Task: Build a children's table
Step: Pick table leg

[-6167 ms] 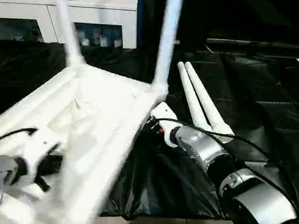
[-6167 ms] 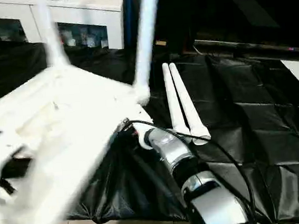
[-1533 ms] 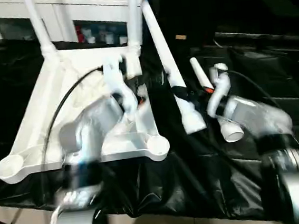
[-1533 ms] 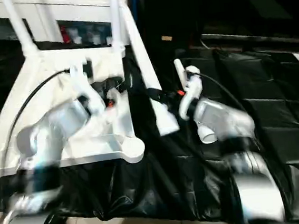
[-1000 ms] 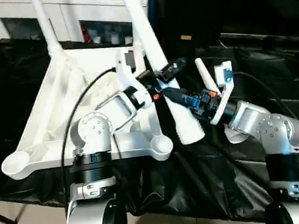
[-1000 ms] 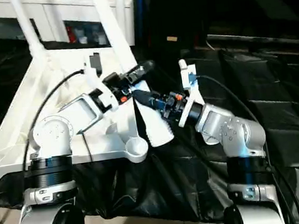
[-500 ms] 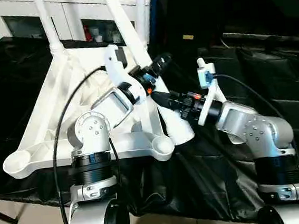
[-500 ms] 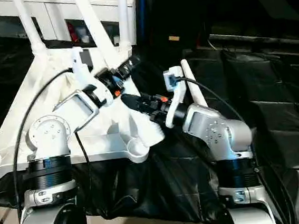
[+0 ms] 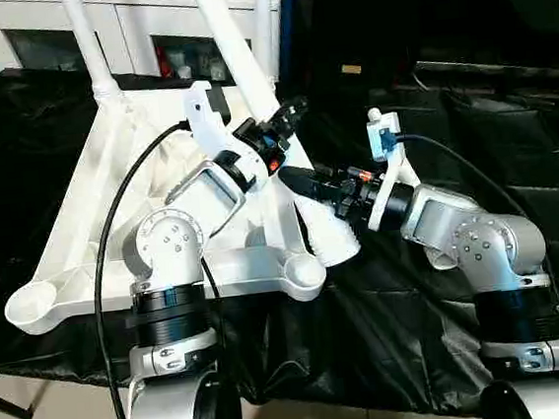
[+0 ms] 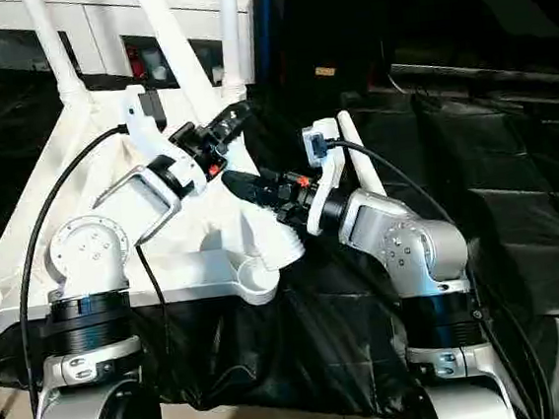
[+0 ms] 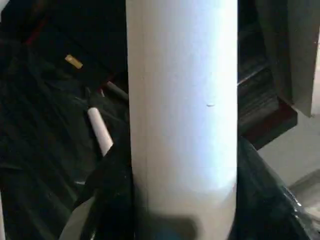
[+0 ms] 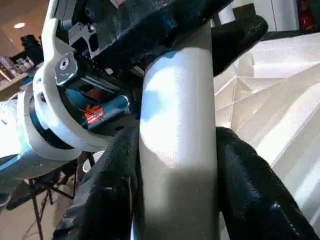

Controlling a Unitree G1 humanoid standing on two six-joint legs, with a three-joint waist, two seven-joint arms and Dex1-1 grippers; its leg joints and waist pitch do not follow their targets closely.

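Leg gripped by both: right gripper jaws closed low near the flare, left gripper jaws clasping higher. Upturned table on bench; steer flare squarely over near corner socket.

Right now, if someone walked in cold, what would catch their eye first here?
Both grippers on one white leg at the centre: the left gripper higher up, the right gripper near its flared end. Beneath lies the upturned table top on black sheeting, two legs already standing at its far corners.
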